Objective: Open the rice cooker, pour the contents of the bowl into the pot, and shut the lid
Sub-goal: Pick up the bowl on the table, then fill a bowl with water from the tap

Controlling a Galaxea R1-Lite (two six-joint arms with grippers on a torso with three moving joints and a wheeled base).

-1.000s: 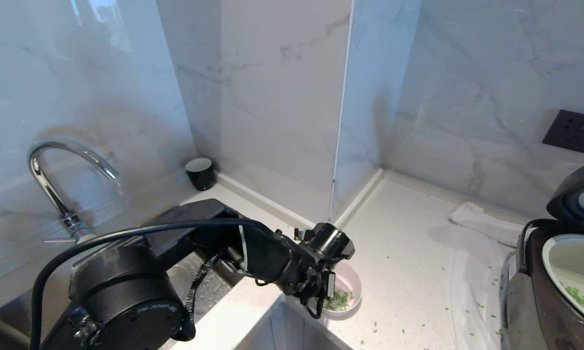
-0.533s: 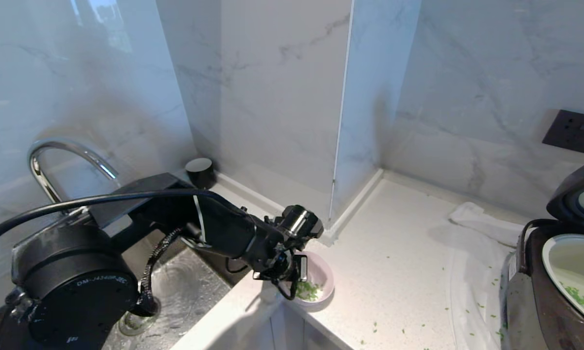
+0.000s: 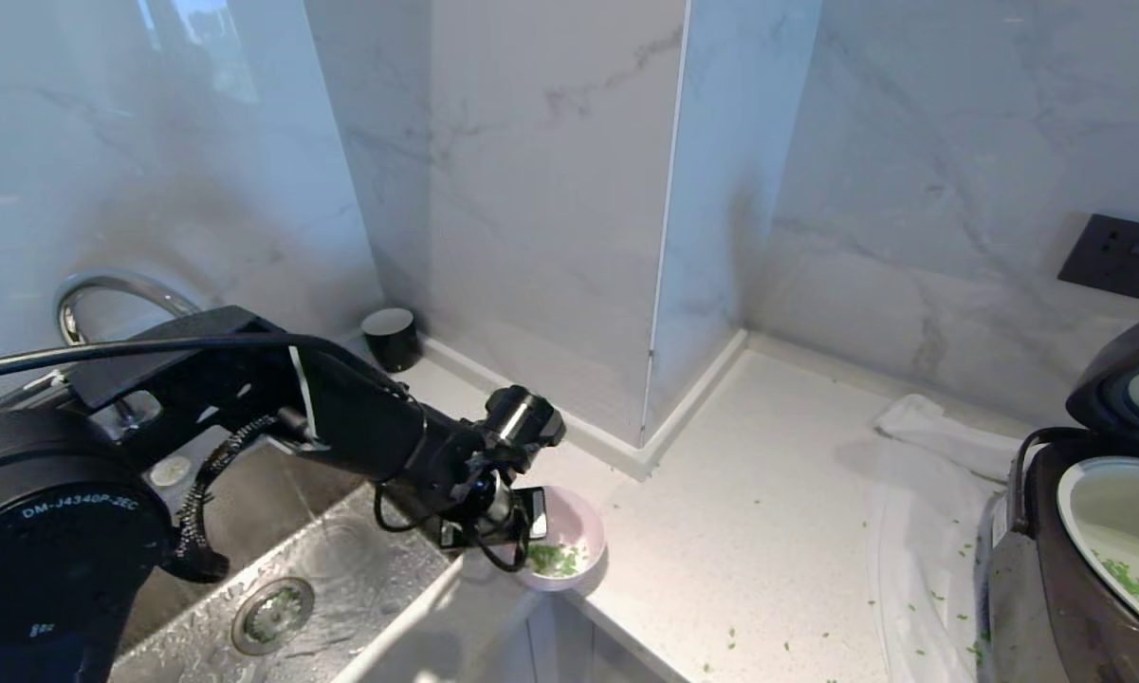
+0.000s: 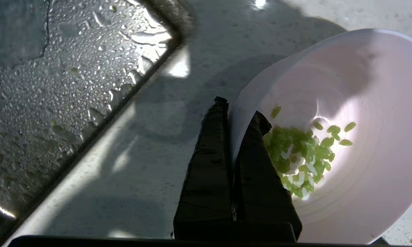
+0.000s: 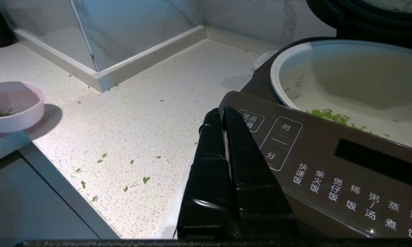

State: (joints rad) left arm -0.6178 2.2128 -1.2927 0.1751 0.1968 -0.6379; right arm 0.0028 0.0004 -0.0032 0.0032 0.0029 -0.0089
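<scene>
Countertop (image 5: 130, 137); cooker panel (image 5: 329, 171) "保温", "时", "分".

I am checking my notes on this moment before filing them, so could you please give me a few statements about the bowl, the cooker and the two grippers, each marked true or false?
1. The left gripper has its fingers shut on the rim of the bowl. True.
2. The bowl is empty. False: green bits lie inside it.
3. The rice cooker has its lid raised. True.
4. The pot holds no green bits. False: some lie on its bottom.
5. The right gripper holds the black cup. False: it is shut on nothing, beside the cooker's panel; the cup stands by the wall.
</scene>
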